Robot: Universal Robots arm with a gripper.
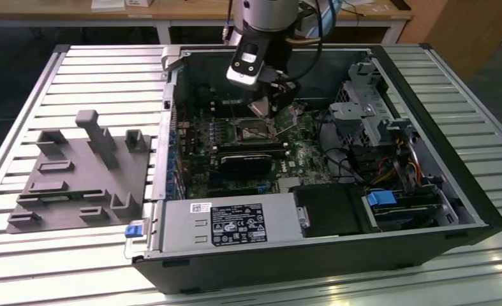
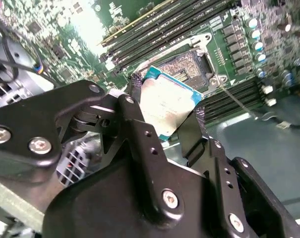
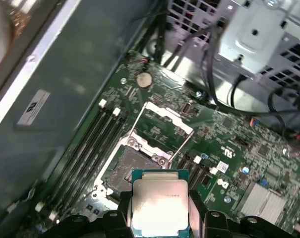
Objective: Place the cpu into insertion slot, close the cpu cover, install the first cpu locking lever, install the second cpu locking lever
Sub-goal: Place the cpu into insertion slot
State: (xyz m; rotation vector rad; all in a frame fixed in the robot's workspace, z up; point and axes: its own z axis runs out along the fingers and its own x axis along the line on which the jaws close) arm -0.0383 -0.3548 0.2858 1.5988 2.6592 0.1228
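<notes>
1. Step one in hand: gripper [image 2: 165, 105] clamps chip [image 3: 159, 203] by two edges, just above socket [image 3: 130, 168], not yet seated.
2. Cover [image 3: 162, 126] stands open.
3. Seating likely calls for squaring the chip to the socket.

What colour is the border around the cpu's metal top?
Teal-green, framing the dull silver top of the cpu; it shows best in the first wrist view.
</notes>
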